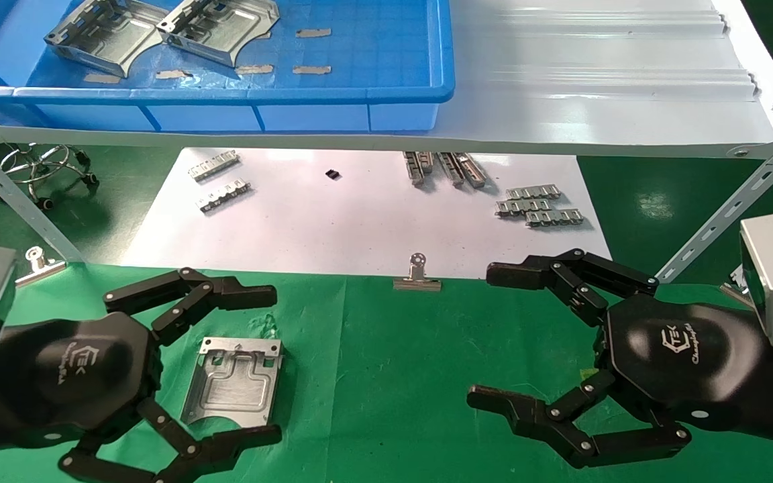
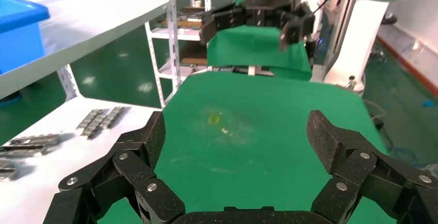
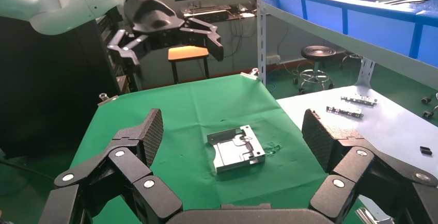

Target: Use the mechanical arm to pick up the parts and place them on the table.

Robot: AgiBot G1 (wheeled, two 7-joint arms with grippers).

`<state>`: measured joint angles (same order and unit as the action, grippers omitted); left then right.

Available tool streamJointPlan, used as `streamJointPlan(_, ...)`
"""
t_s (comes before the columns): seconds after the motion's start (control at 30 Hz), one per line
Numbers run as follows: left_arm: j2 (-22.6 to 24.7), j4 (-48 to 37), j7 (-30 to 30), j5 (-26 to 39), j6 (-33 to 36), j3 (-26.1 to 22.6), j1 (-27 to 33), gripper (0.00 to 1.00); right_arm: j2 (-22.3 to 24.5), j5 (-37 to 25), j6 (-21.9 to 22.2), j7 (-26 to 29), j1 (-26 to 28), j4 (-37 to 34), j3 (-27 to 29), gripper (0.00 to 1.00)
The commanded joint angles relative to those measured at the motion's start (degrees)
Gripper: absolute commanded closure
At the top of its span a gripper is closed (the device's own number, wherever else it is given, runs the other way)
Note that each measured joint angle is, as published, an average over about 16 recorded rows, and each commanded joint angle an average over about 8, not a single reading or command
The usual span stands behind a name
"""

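Head view: left gripper (image 1: 242, 365) high over the green table (image 1: 386, 376), fingers spread wide, nothing held. One part (image 1: 233, 381) lies flat on the cloth between the two finger sets of that gripper; no finger touches it as far as can be seen. Notched folded edge of this part points toward the white paper sheet (image 1: 333, 221).

Right gripper (image 1: 500, 339) over the right side of the table, fingers also spread wide, empty, well apart from the part on the cloth.

Two more parts (image 1: 108, 33) (image 1: 222, 27) sit in the blue tray (image 1: 359, 100) on the white shelf (image 1: 601, 80), side by side in the tray's left portion. Short pale strips of tape-like material lie on the tray floor near them.

Paper sheet carries small silver toothed strips (image 1: 539, 204) in several groups, plus one small black item (image 1: 333, 174). A binder clip (image 1: 417, 275) sits at the near edge of the sheet; another clip (image 1: 39, 263) at the table's left edge.

Right wrist view: part (image 3: 236, 148) flat on the cloth, left gripper (image 3: 170, 35) seen above and beyond it, fingers apart.

Left wrist view: bare green cloth between its own open fingers (image 2: 142, 154), right gripper (image 2: 255, 20) farther off
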<state>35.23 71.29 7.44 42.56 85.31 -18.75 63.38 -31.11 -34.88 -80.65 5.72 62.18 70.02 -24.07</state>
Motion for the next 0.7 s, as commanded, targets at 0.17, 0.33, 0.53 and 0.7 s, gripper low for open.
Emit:
streamJointPlan(0.17,-0.2,2.5,3.5,-0.8,0.4,3.0,-2.0,0.00,0.0,0.0,0.0,0.0,0.0,0.0,0.0,0.00)
streamJointPlan(0.33,-0.3,3.2,4.1,-1.1,0.5,3.9,-2.6,0.00,0.0,0.0,0.0,0.0,0.0,0.0,0.0,0.00)
streamJointPlan(0.53,-0.3,2.9,3.8,-1.0,0.5,3.5,-2.4,0.00,0.0,0.0,0.0,0.0,0.0,0.0,0.0,0.00)
streamJointPlan(0.7,-0.3,2.7,3.6,-1.0,0.5,3.2,-2.2,0.00,0.0,0.0,0.0,0.0,0.0,0.0,0.0,0.00)
